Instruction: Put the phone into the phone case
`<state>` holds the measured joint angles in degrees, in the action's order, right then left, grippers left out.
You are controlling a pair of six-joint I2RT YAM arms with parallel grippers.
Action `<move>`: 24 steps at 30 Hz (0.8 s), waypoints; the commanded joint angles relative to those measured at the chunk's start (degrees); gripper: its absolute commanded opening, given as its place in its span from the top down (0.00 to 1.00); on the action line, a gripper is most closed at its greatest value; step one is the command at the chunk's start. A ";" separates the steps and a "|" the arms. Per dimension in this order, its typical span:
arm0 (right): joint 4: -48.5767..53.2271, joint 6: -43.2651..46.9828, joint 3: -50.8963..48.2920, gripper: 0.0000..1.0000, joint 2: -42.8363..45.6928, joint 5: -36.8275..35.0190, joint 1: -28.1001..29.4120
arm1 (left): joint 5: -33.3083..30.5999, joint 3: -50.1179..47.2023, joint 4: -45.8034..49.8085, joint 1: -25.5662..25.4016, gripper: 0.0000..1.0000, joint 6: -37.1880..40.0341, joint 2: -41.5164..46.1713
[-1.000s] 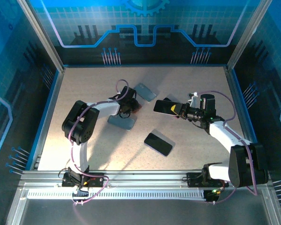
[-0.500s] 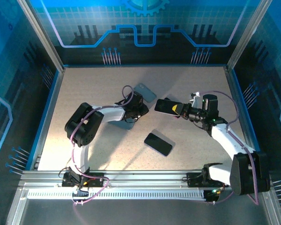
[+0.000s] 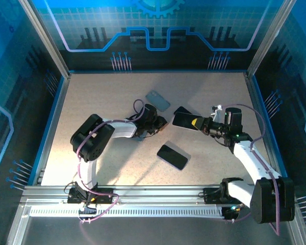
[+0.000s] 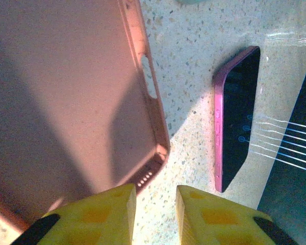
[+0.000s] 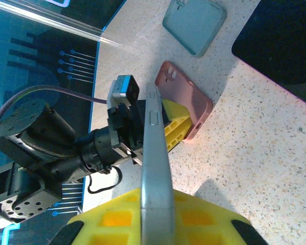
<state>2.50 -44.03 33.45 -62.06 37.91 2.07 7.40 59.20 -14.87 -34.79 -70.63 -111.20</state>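
Note:
My right gripper [image 3: 195, 123] [image 5: 157, 204] is shut on a phone [image 3: 183, 118] with a grey-blue rim [image 5: 155, 148], held screen-up above the table. A pink phone case [image 4: 66, 97] [image 5: 189, 103] stands tilted, leaning against the yellow fingers [image 5: 176, 124] of my left gripper [image 3: 158, 124] [image 4: 155, 204]. The left jaws stand slightly apart, and bare table shows between them. The case's bottom edge sits at the left finger [image 4: 97, 214]. A second phone [image 3: 172, 156] [image 4: 237, 117], dark-screened with a pink rim, lies flat on the table just beyond.
A grey-blue case [image 3: 157, 100] [image 5: 194, 24] lies flat behind the grippers. The two grippers face each other closely at mid-table. Blue walls and metal posts [image 3: 43, 41] ring the table [image 3: 92, 97].
My left gripper has slid right toward the right gripper, taking the pink case with it. The right gripper has shifted slightly right and down with its phone.

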 commanded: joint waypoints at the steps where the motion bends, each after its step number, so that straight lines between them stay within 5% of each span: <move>1: -0.82 0.63 -0.57 1.00 1.08 1.12 -0.95 | 0.51 0.03 2.70 0.42 0.70 0.09 4.37; 11: -4.50 -2.00 0.22 1.00 -1.82 -1.74 4.04 | -2.02 2.07 13.09 11.13 0.67 15.35 8.53; 16: -8.13 -3.54 1.34 1.00 -5.74 -4.53 8.43 | -4.67 9.78 20.19 14.78 0.64 25.14 3.89; 24: -15.02 -6.47 4.85 1.00 -13.90 -6.03 12.25 | -5.82 16.90 21.80 16.94 0.61 30.20 -4.50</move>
<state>-6.15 -48.86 34.76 -74.50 32.38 13.32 2.52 73.82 3.42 -18.85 -44.88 -112.38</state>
